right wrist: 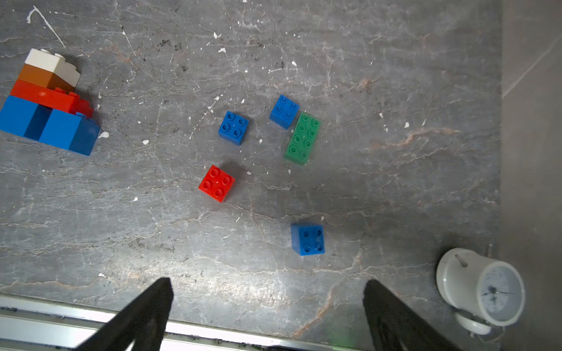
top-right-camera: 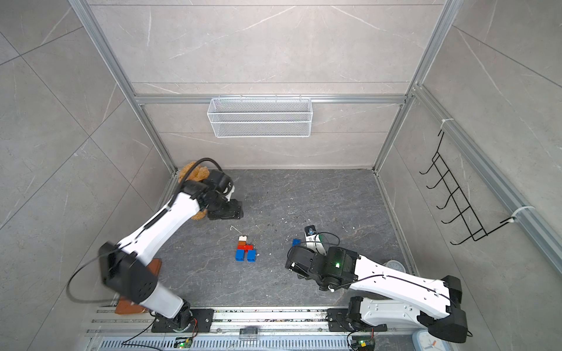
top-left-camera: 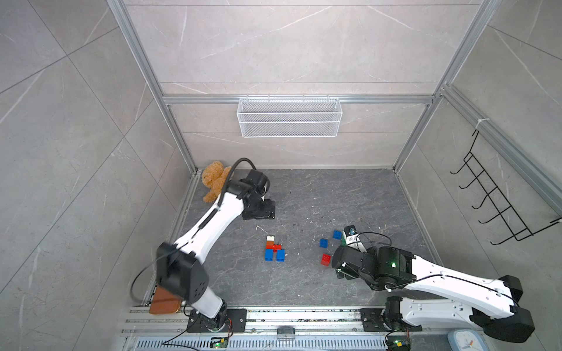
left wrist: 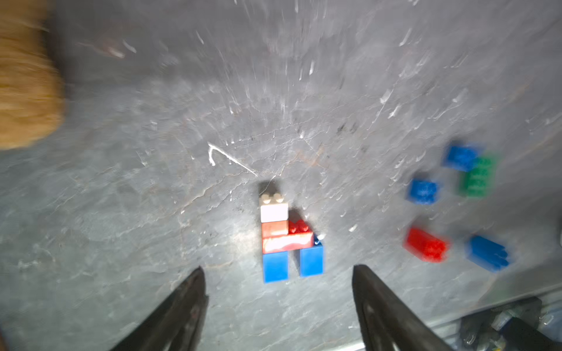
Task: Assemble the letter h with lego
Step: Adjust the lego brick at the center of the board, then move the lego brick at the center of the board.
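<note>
The white wire-mesh basket [top-left-camera: 289, 124] is hung on the rear wall rail, well apart from all the lego. The lego piece [top-left-camera: 274, 249], built of white, brown, red and two blue studded plastic bricks, is laid flat near the middle of the dark grey stone-patterned tabletop [top-left-camera: 334, 194]. Near the right arm are scattered three loose blue square bricks [right wrist: 233, 127] [right wrist: 284, 111] [right wrist: 307, 239], a red square brick [right wrist: 216, 183] and a long green brick [right wrist: 302, 138]. The green one is set just beside a blue one. The left gripper [left wrist: 278, 270] is spread wide, gripping nothing. The right gripper [right wrist: 267, 282] is likewise held wide above the tabletop.
</note>
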